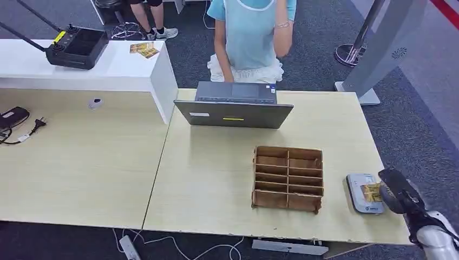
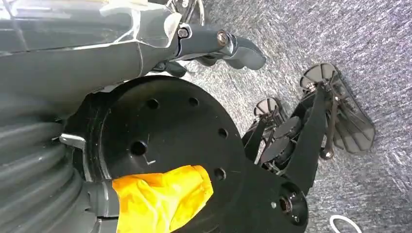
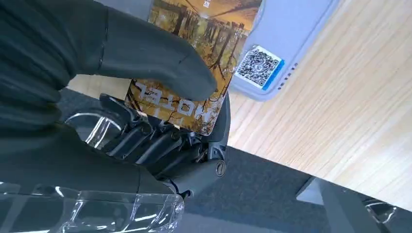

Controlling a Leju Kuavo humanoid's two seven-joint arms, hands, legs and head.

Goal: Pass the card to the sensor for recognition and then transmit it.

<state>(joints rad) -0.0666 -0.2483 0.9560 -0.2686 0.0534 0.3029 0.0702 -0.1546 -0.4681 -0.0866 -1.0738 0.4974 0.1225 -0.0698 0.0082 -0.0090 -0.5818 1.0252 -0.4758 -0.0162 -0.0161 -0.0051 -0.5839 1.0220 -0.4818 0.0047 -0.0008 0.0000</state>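
My right hand [image 1: 399,194] hovers at the table's right edge and holds a golden hotel card [image 1: 371,192] over the grey sensor [image 1: 361,193]. In the right wrist view the thumb presses the card [image 3: 214,29] against the dark fingers [image 3: 160,141], and the card lies over the sensor [image 3: 286,29], beside its QR code. My left hand [image 2: 214,46] hangs beside my body over the carpet, its fingers slightly curled and holding nothing.
A brown compartment box [image 1: 287,177] stands left of the sensor. An open laptop [image 1: 234,105] sits at the table's far edge with a person [image 1: 250,32] behind it. A white counter [image 1: 81,67] carries a controller [image 1: 76,47] and some cards [image 1: 143,50].
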